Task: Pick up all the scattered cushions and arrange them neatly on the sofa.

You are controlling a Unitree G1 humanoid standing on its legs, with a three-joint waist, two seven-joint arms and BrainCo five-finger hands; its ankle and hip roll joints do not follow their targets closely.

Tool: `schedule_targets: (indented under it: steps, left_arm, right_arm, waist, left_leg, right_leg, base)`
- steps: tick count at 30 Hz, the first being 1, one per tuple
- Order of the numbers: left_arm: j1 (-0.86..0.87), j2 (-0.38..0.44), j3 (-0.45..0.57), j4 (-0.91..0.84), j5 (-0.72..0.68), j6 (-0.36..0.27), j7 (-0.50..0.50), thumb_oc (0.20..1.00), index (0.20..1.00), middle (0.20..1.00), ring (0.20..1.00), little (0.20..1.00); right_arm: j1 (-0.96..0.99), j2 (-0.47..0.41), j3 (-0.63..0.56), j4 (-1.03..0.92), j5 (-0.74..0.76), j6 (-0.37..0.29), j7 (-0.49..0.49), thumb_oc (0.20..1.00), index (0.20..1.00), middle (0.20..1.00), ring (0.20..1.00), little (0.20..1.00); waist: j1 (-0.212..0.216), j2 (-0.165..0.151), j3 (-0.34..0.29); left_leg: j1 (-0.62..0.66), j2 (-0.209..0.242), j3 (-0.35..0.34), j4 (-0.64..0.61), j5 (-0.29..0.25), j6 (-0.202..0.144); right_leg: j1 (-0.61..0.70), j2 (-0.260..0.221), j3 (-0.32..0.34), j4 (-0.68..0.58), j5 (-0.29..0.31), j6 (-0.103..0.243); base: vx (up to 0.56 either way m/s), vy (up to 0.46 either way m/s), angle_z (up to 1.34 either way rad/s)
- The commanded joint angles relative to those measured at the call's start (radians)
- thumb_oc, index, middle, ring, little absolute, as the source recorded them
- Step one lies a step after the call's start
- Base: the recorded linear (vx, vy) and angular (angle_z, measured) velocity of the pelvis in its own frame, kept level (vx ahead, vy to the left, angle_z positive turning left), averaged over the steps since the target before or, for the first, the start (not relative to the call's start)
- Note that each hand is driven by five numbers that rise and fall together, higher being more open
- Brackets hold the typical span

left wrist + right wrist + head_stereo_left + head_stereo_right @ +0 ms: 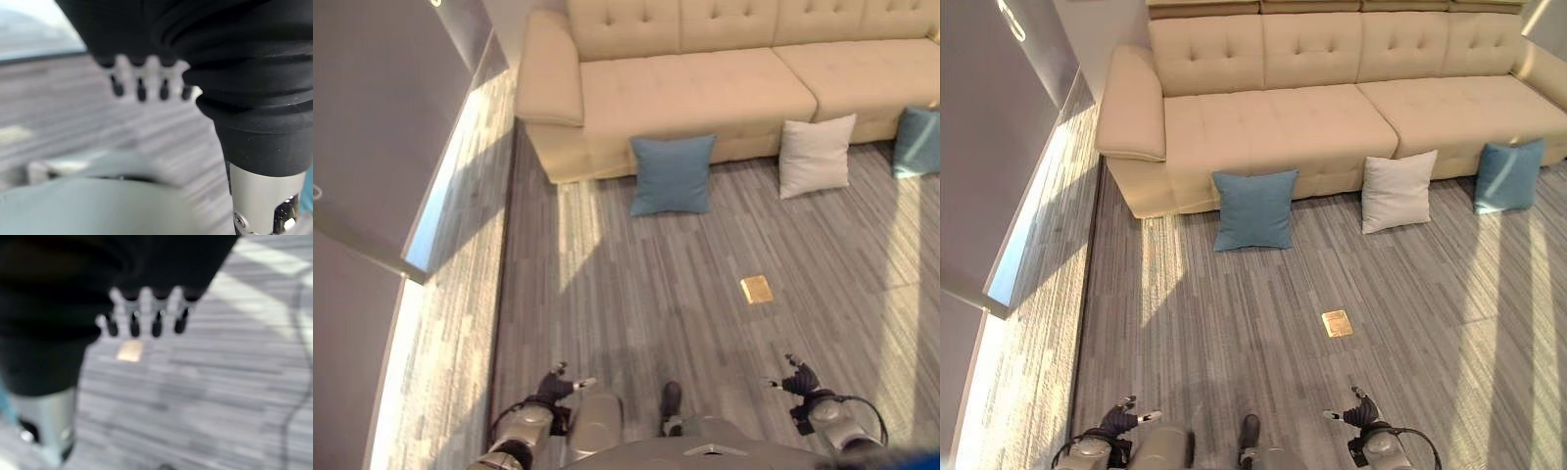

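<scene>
A long beige sofa (pixel 1332 108) stands along the far wall. Three cushions lean upright against its front on the floor: a blue one (pixel 1254 210) at the left, a white one (pixel 1398 192) in the middle and another blue one (pixel 1508 175) at the right. My left hand (pixel 551 386) and right hand (pixel 800 379) hang low near my body, well short of the cushions. In the wrist views the left hand's fingers (pixel 140 85) and the right hand's fingers (pixel 145 316) hang relaxed, holding nothing.
Grey striped carpet (pixel 1234 323) covers the floor between me and the sofa. A small brass floor plate (pixel 1337 322) is set in it. A grey wall with a lit strip at its base (pixel 1013 255) runs along the left.
</scene>
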Motion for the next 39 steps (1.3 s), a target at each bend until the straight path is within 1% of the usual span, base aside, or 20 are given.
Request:
schedule_targets:
  steps: [1, 2, 3, 7, 8, 9, 10, 12, 15, 18, 19, 20, 23, 27, 28, 29, 33, 35, 38, 39]
  left_arm:
    - [-0.029, -0.029, 0.010, 0.002, 0.024, -0.006, 0.001, 1.000, 1.000, 1.000, 1.000, 1.000]
    - [-0.019, -0.025, 0.017, 0.002, 0.022, -0.002, -0.002, 1.000, 1.000, 1.000, 1.000, 1.000]
    - [-0.018, -0.025, 0.017, 0.002, 0.022, -0.002, -0.002, 1.000, 1.000, 1.000, 1.000, 1.000]
    - [0.003, -0.030, 0.027, 0.005, 0.044, 0.003, -0.010, 1.000, 1.000, 1.000, 1.000, 1.000]
    - [0.005, -0.030, 0.025, 0.000, 0.045, 0.002, -0.010, 1.000, 1.000, 1.000, 1.000, 1.000]
    - [0.008, -0.026, 0.017, -0.016, 0.053, 0.003, -0.011, 1.000, 1.000, 1.000, 1.000, 1.000]
    - [0.008, -0.026, 0.017, -0.016, 0.053, 0.003, -0.011, 1.000, 1.000, 1.000, 1.000, 1.000]
    - [0.006, -0.017, 0.013, -0.040, 0.044, 0.003, -0.006, 1.000, 1.000, 1.000, 1.000, 1.000]
    - [0.002, -0.006, 0.016, -0.055, 0.027, -0.001, -0.004, 1.000, 1.000, 1.000, 1.000, 1.000]
    - [-0.005, -0.009, 0.013, -0.045, 0.023, -0.006, -0.009, 1.000, 1.000, 1.000, 1.000, 1.000]
    - [-0.005, -0.009, 0.013, -0.045, 0.023, -0.006, -0.009, 1.000, 1.000, 1.000, 1.000, 1.000]
    - [-0.010, -0.014, 0.010, -0.032, 0.029, -0.008, -0.006, 1.000, 1.000, 1.000, 1.000, 1.000]
    - [-0.017, -0.017, 0.018, -0.026, 0.024, -0.014, -0.005, 1.000, 1.000, 1.000, 1.000, 1.000]
    - [-0.019, -0.021, 0.020, -0.011, 0.034, -0.018, -0.012, 1.000, 1.000, 1.000, 1.000, 1.000]
    - [-0.014, -0.025, 0.014, 0.006, 0.051, -0.015, -0.021, 1.000, 1.000, 1.000, 1.000, 1.000]
    - [-0.024, -0.026, 0.000, -0.002, 0.050, -0.015, -0.025, 1.000, 1.000, 1.000, 1.000, 1.000]
    - [-0.043, -0.020, -0.014, -0.033, 0.039, -0.015, -0.025, 1.000, 1.000, 1.000, 1.000, 1.000]
    - [-0.048, -0.021, -0.015, -0.036, 0.034, -0.013, -0.027, 1.000, 1.000, 1.000, 1.000, 1.000]
    - [-0.045, -0.018, -0.018, -0.037, 0.039, -0.012, -0.026, 1.000, 1.000, 1.000, 1.000, 1.000]
    - [-0.045, -0.018, -0.018, -0.037, 0.039, -0.012, -0.026, 1.000, 1.000, 1.000, 1.000, 1.000]
  right_arm:
    - [0.062, -0.077, 0.039, -0.087, 0.016, -0.003, -0.017, 1.000, 1.000, 1.000, 1.000, 1.000]
    - [0.073, -0.072, 0.034, -0.091, 0.016, 0.005, -0.011, 1.000, 1.000, 1.000, 1.000, 1.000]
    - [0.073, -0.072, 0.034, -0.091, 0.016, 0.005, -0.011, 1.000, 1.000, 1.000, 1.000, 1.000]
    - [0.091, -0.059, 0.023, -0.107, 0.000, 0.005, 0.001, 1.000, 1.000, 1.000, 1.000, 1.000]
    - [0.093, -0.058, 0.025, -0.105, -0.003, 0.006, 0.003, 1.000, 1.000, 1.000, 1.000, 1.000]
    - [0.097, -0.054, 0.029, -0.106, -0.013, 0.010, 0.009, 1.000, 1.000, 1.000, 1.000, 1.000]
    - [0.096, -0.054, 0.028, -0.106, -0.013, 0.010, 0.009, 1.000, 1.000, 1.000, 1.000, 1.000]
    - [0.091, -0.055, 0.038, -0.121, -0.013, 0.013, 0.010, 1.000, 1.000, 1.000, 1.000, 1.000]
    - [0.081, -0.051, 0.042, -0.137, -0.009, 0.006, 0.009, 1.000, 1.000, 1.000, 1.000, 1.000]
    - [0.059, -0.055, 0.050, -0.131, -0.009, 0.003, 0.008, 1.000, 1.000, 1.000, 1.000, 1.000]
    - [0.059, -0.055, 0.050, -0.131, -0.009, 0.003, 0.008, 1.000, 1.000, 1.000, 1.000, 1.000]
    - [0.049, -0.059, 0.056, -0.144, -0.009, 0.003, 0.008, 1.000, 1.000, 1.000, 1.000, 1.000]
    - [0.045, -0.067, 0.061, -0.168, -0.023, 0.007, 0.008, 1.000, 1.000, 1.000, 1.000, 1.000]
    - [0.053, -0.073, 0.061, -0.173, -0.031, 0.003, 0.010, 1.000, 1.000, 1.000, 1.000, 1.000]
    - [0.067, -0.076, 0.056, -0.171, -0.034, -0.003, 0.017, 1.000, 1.000, 1.000, 1.000, 1.000]
    - [0.075, -0.080, 0.047, -0.167, -0.015, -0.012, 0.017, 1.000, 1.000, 1.000, 1.000, 1.000]
    - [0.077, -0.089, 0.040, -0.170, 0.009, -0.015, 0.017, 1.000, 1.000, 1.000, 1.000, 1.000]
    - [0.079, -0.089, 0.038, -0.155, 0.017, -0.011, 0.019, 1.000, 1.000, 1.000, 1.000, 1.000]
    - [0.079, -0.092, 0.034, -0.140, 0.021, -0.008, 0.014, 1.000, 1.000, 1.000, 1.000, 1.000]
    - [0.079, -0.092, 0.034, -0.139, 0.021, -0.008, 0.013, 1.000, 1.000, 1.000, 1.000, 1.000]
  waist:
    - [-0.051, 0.052, -0.006]
    - [-0.038, 0.060, -0.015]
    - [-0.038, 0.060, -0.015]
    - [-0.034, 0.050, -0.056]
    - [-0.030, 0.049, -0.061]
    - [-0.031, 0.039, -0.057]
    - [-0.031, 0.041, -0.059]
    - [-0.035, 0.048, -0.038]
    - [-0.039, 0.067, -0.024]
    - [-0.059, 0.082, -0.019]
    - [-0.060, 0.083, -0.020]
    - [-0.076, 0.075, -0.014]
    - [-0.100, 0.063, 0.002]
    - [-0.106, 0.051, -0.002]
    - [-0.114, 0.048, -0.019]
    - [-0.130, 0.041, -0.014]
    - [-0.133, 0.025, 0.007]
    - [-0.125, 0.024, 0.005]
    - [-0.108, 0.044, -0.002]
    - [-0.108, 0.043, 0.001]
  left_leg:
    - [0.095, 0.023, -0.065, -0.210, 0.136, -0.027]
    - [0.081, 0.036, -0.022, -0.288, 0.188, -0.040]
    - [0.082, 0.036, -0.021, -0.289, 0.188, -0.040]
    - [0.139, -0.022, -0.047, -0.274, 0.139, 0.008]
    - [0.148, -0.035, -0.053, -0.265, 0.122, 0.022]
    - [0.187, -0.073, -0.069, -0.253, 0.082, 0.057]
    - [0.184, -0.071, -0.068, -0.254, 0.084, 0.057]
    - [0.215, -0.085, -0.085, -0.251, 0.060, 0.089]
    - [0.260, -0.087, -0.105, -0.267, 0.038, 0.104]
    - [0.331, -0.093, -0.146, -0.315, 0.026, 0.092]
    - [0.328, -0.091, -0.147, -0.315, 0.028, 0.092]
    - [0.363, -0.104, -0.174, -0.334, 0.016, 0.084]
    - [0.410, -0.119, -0.219, -0.344, -0.007, 0.073]
    - [0.421, -0.129, -0.244, -0.320, -0.042, 0.065]
    - [0.426, -0.113, -0.242, -0.291, -0.063, 0.041]
    - [0.350, -0.083, -0.201, -0.139, -0.036, -0.004]
    - [0.227, -0.010, -0.108, 0.039, -0.005, -0.009]
    - [0.205, -0.001, -0.081, -0.022, -0.018, 0.000]
    - [0.148, 0.031, -0.061, -0.205, 0.090, -0.025]
    - [0.153, 0.030, -0.061, -0.206, 0.089, -0.025]
  right_leg:
    - [0.094, -0.039, 0.000, 0.052, -0.048, 0.004]
    - [0.126, -0.032, 0.009, 0.064, -0.070, 0.013]
    - [0.127, -0.032, 0.009, 0.065, -0.070, 0.013]
    - [0.149, -0.092, 0.035, 0.169, -0.075, 0.056]
    - [0.133, -0.106, 0.043, 0.215, -0.049, 0.065]
    - [0.093, -0.144, 0.068, 0.338, 0.051, 0.086]
    - [0.090, -0.142, 0.069, 0.336, 0.054, 0.085]
    - [0.028, -0.154, 0.094, 0.489, 0.145, 0.083]
    - [-0.054, -0.165, 0.082, 0.593, 0.137, 0.081]
    - [-0.115, -0.128, 0.050, 0.437, 0.047, 0.063]
    - [-0.115, -0.126, 0.049, 0.433, 0.050, 0.062]
    - [-0.152, -0.098, 0.062, 0.285, 0.063, 0.069]
    - [-0.189, -0.064, 0.111, 0.156, 0.120, 0.092]
    - [-0.163, -0.059, 0.146, 0.123, 0.119, 0.082]
    - [-0.139, -0.051, 0.152, 0.121, 0.108, 0.065]
    - [-0.103, -0.059, 0.124, 0.106, 0.094, 0.041]
    - [-0.053, -0.071, 0.081, 0.077, 0.068, 0.009]
    - [-0.022, -0.074, 0.062, 0.058, 0.052, 0.008]
    - [0.032, -0.068, 0.032, 0.040, 0.009, 0.016]
    - [0.036, -0.069, 0.032, 0.041, 0.006, 0.017]
  base:
    - [0.39, 0.117, -0.32]
    - [0.28, 0.109, -0.42]
    - [0.51, 0.222, -0.36]
    - [0.39, 0.243, -0.60]
    - [0.25, 0.222, -0.25]
    - [0.24, 0.221, 0.00]
    - [0.21, 0.220, 0.09]
    - [0.16, 0.184, 0.15]
    - [0.17, 0.109, 0.28]
    - [0.31, 0.012, 0.15]
    - [0.27, -0.065, 0.29]
    - [0.28, -0.082, 0.35]
    - [0.27, -0.093, 0.24]
    - [0.19, -0.111, 0.34]
    - [0.29, -0.272, 0.28]
    - [0.23, -0.238, 0.19]
    - [0.04, -0.125, 0.95]
    - [0.20, -0.009, 0.52]
    - [0.24, 0.083, 0.62]
    - [0.15, 0.069, 0.17]
